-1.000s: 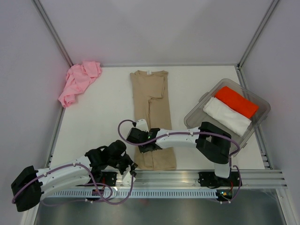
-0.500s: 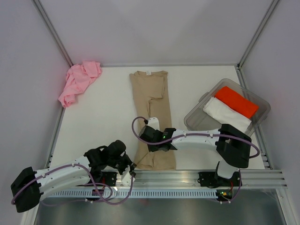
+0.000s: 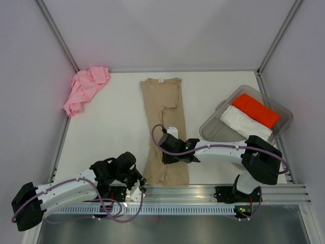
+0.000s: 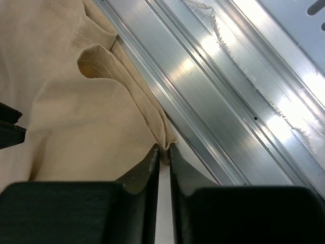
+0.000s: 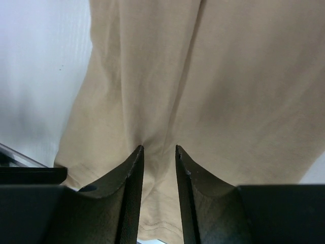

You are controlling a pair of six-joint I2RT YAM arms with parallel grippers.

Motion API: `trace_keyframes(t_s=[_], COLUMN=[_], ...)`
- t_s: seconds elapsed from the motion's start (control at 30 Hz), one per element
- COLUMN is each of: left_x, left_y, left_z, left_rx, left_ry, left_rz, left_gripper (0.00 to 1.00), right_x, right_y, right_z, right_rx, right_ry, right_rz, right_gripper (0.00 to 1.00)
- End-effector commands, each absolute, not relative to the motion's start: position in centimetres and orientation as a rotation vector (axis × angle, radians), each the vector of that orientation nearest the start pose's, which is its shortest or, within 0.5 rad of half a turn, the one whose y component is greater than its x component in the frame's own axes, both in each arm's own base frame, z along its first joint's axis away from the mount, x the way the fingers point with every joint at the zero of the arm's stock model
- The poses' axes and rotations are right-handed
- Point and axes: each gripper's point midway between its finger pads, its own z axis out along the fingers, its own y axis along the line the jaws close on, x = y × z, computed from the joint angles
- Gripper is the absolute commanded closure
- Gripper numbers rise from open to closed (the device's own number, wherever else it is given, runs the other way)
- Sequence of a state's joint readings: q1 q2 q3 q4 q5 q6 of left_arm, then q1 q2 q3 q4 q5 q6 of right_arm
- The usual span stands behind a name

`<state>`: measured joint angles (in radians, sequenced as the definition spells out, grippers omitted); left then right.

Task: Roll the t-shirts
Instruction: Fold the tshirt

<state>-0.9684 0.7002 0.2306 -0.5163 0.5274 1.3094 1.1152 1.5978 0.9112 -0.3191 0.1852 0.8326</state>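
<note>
Only the left gripper (image 4: 163, 148) pinches the tan t-shirt (image 3: 162, 101) by the aluminium rail (image 4: 213, 101). The clear tub (image 3: 211, 129) holds 2 rolls: red t-shirt (image 3: 259, 110), white t-shirt (image 3: 246, 126).

Flat t-shirt (image 3: 163, 109) lies down the worktop's middle, far edge to near edge. Heaped t-shirt (image 3: 84, 89) sits in the far left corner. Tub (image 3: 210, 127) stands by the right edge, with outer roll (image 3: 256, 110) and inner roll (image 3: 246, 126) side by side inside. Left gripper (image 4: 163, 152) is at the flat t-shirt's near left corner, beside the rail (image 3: 203, 192). Right gripper (image 5: 159, 152) is on its near half.
</note>
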Motion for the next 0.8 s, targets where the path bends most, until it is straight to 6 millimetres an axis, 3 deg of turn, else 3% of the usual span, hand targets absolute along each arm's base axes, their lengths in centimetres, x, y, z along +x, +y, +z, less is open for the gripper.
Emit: trace_keyframes(t_s=[0.0, 0.03, 0.07, 0.13, 0.23, 0.37, 0.53, 0.63, 0.7, 0.77], left_x=[6.2, 6.3, 6.5, 6.8, 7.5, 8.5, 8.0, 10.8, 12.9, 13.6], left_y=[-19.5, -19.6, -20.0, -20.8, -21.5, -22.4, -22.8, -23.4, -23.9, -24.2], left_z=[3.1, 3.4, 4.3, 6.1, 7.3, 6.5, 5.0, 4.7, 5.4, 6.2], left_rx=[2.271, 2.253, 2.227, 2.172, 2.141, 2.137, 2.190, 2.154, 2.112, 2.114], left_ry=[0.816, 0.828, 0.829, 0.842, 0.862, 0.948, 0.973, 0.925, 0.918, 0.883], left_rz=[-0.549, -0.553, -0.553, -0.562, -0.547, -0.554, -0.624, -0.444, -0.328, -0.284], left_gripper=[0.80, 0.70, 0.67, 0.64, 0.63, 0.60, 0.51, 0.52, 0.54, 0.55], right_x=[16.6, 16.6, 16.5, 16.3, 16.3, 16.6, 17.1, 17.8, 18.3, 18.6], right_y=[34.3, 34.2, 34.2, 34.2, 34.4, 34.1, 33.0, 31.8, 31.2, 31.1], right_z=[6.4, 6.4, 6.5, 6.4, 6.7, 6.7, 7.1, 7.4, 7.4, 7.2], right_rx=[-0.302, -0.301, -0.296, -0.298, -0.300, -0.291, -0.230, -0.183, -0.160, -0.155], right_ry=[2.543, 2.542, 2.539, 2.538, 2.529, 2.524, 2.508, 2.499, 2.497, 2.502], right_rz=[0.612, 0.617, 0.626, 0.638, 0.665, 0.661, 0.660, 0.646, 0.633, 0.638], right_gripper=[0.63, 0.63, 0.64, 0.68, 0.72, 0.68, 0.63, 0.62, 0.62, 0.62])
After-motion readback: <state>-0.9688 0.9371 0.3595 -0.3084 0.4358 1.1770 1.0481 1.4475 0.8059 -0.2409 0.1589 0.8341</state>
